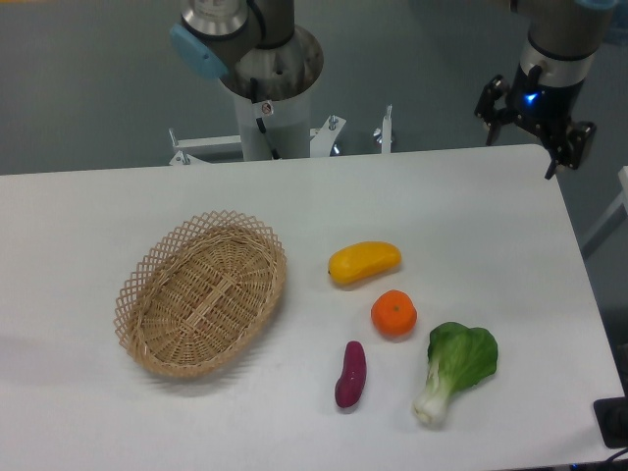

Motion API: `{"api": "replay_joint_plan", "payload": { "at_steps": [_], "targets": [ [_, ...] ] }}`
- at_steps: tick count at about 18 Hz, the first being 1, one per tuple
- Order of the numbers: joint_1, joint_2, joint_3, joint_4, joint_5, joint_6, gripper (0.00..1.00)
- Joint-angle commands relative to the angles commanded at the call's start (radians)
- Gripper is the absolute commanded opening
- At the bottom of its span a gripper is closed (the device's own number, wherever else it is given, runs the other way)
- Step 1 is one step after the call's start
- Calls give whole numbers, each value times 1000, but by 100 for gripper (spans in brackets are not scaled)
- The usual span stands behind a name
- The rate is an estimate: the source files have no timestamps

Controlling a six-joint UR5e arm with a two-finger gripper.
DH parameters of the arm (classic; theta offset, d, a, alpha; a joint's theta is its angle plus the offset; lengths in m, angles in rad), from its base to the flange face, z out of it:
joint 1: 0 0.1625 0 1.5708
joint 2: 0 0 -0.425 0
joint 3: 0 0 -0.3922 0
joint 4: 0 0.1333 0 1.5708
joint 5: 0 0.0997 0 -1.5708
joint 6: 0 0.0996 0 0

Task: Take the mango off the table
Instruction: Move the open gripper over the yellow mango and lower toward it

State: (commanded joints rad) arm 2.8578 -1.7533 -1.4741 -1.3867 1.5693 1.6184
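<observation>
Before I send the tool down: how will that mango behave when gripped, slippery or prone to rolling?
The mango looks smooth and glossy, so it may slip between narrow fingers. Its rounded, oblong body lies flat on the table and would probably roll sideways if nudged, perhaps toward the orange close by. It looks firm, likely holding shape when squeezed across its short width.

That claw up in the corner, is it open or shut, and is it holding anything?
Gripper: open, holding nothing, up over the table's far right corner, well away from the mango.

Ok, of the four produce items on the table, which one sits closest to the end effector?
The mango, the yellow-orange oblong fruit. It lies farthest up the table, above the orange, nearest the end effector at the top right corner.
</observation>
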Motion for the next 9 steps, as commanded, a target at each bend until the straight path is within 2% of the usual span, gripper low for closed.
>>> {"api": "replay_joint_plan", "payload": {
  "at_steps": [2, 5, 9],
  "targets": [
    [-2, 2, -15, 3, 0, 0, 100],
    [-2, 9, -41, 61, -2, -2, 100],
    [-37, 15, -63, 84, -12, -89, 100]
  ]
}}
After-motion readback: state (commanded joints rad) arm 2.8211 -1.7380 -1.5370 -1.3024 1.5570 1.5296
